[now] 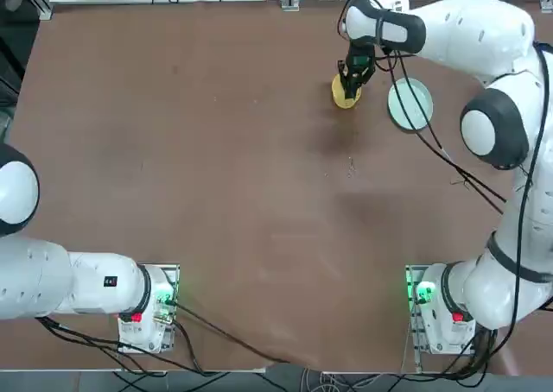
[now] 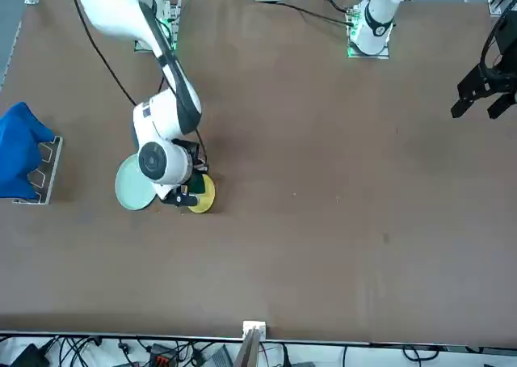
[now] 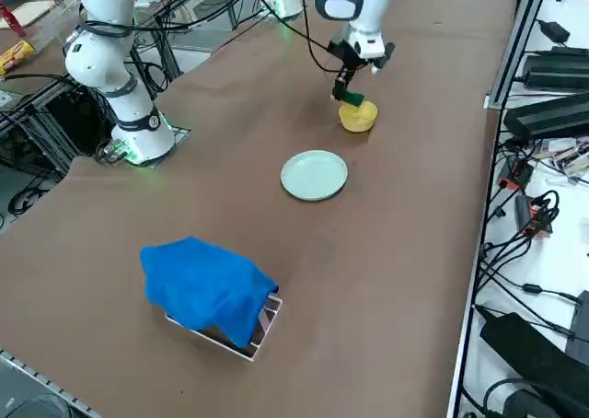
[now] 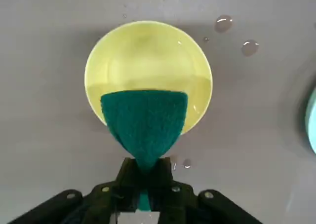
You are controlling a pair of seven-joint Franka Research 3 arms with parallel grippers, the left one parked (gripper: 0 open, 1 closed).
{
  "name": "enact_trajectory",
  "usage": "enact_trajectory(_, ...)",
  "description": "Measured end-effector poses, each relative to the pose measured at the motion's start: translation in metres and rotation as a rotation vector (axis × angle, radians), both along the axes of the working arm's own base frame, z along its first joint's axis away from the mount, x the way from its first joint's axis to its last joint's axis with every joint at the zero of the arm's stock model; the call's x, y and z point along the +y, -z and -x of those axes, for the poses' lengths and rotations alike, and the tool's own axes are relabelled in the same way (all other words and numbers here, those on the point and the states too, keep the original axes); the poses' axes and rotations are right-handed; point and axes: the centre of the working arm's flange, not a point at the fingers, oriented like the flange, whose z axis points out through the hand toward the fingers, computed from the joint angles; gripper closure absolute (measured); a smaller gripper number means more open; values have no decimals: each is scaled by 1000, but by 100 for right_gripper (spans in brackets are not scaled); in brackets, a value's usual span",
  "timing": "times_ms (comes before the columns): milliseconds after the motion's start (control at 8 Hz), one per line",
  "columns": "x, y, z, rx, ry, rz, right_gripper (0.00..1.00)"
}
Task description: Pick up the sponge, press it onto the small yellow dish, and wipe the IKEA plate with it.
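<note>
From overhead, we are seeing the right gripper (image 1: 350,83) hanging over the small yellow dish (image 1: 345,96) at the far side of the table (image 1: 216,176), with the IKEA plate (image 1: 409,104) just beside the dish and partly crossed by cables. The sponge is hard to make out here under the fingers.

From across the table, we are looking at the same pair: the dish (image 2: 203,194) peeking out beside the wrist and the plate (image 2: 132,185) half hidden behind the arm. A blue cloth (image 2: 20,149) is lying on a small stand well apart.

The side camera is giving us the clearest height reading: the sponge (image 3: 348,97) is hanging green from the fingers just above the dish (image 3: 358,116), and we cannot tell whether it is touching. The plate (image 3: 314,175) is sitting bare and untouched, nearer that camera.

The wrist camera is showing what the others are not: the jaws are pinched tight on the sponge (image 4: 144,125), squeezing its held end narrow so it fans out over the dish (image 4: 148,61). Water droplets (image 4: 223,23) are dotting the table near the dish, and only the plate's edge (image 4: 311,118) is showing.

We are judging the pick-up done, the press onto the dish just about to happen or beginning, and the wiping of the plate still entirely ahead.
</note>
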Motion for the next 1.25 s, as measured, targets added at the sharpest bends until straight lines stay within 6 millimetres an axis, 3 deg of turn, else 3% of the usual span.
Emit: enact_trajectory(1250,-1,42,-24,21,3,-3,88)
